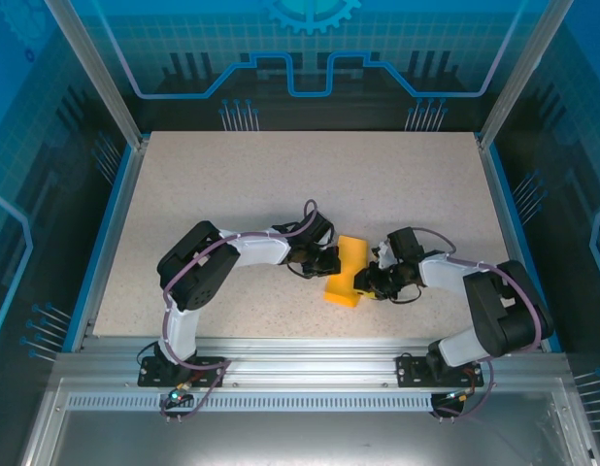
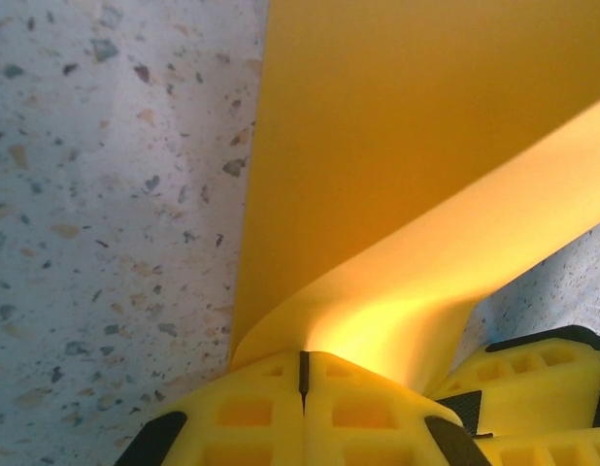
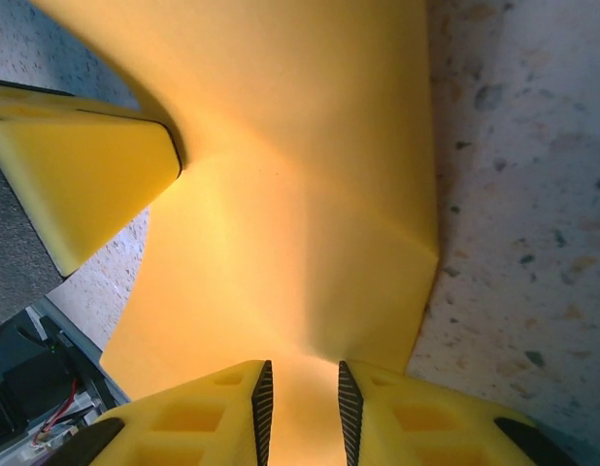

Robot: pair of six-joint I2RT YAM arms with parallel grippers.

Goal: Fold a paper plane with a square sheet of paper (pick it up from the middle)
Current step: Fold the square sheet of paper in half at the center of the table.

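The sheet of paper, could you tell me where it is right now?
In the top view, the orange-yellow sheet of paper lies mid-table, between the left hand and right hand, the left one pinching its edge.

One square sheet of paper [image 1: 347, 274], two arms, one table [image 1: 232, 184].

desk [image 1: 281, 175]: lying flat, showing a pale speckled stone-look top, sitting inside a blue border
frame rail [image 1: 310, 364]: running along the desk's near edge, silver metal with slots
side posts [image 1: 91, 68]: rising slanted at the far left and far right corners, silver
back wall [image 1: 310, 58]: standing behind the desk, glowing blue with grid lines and a gear shape
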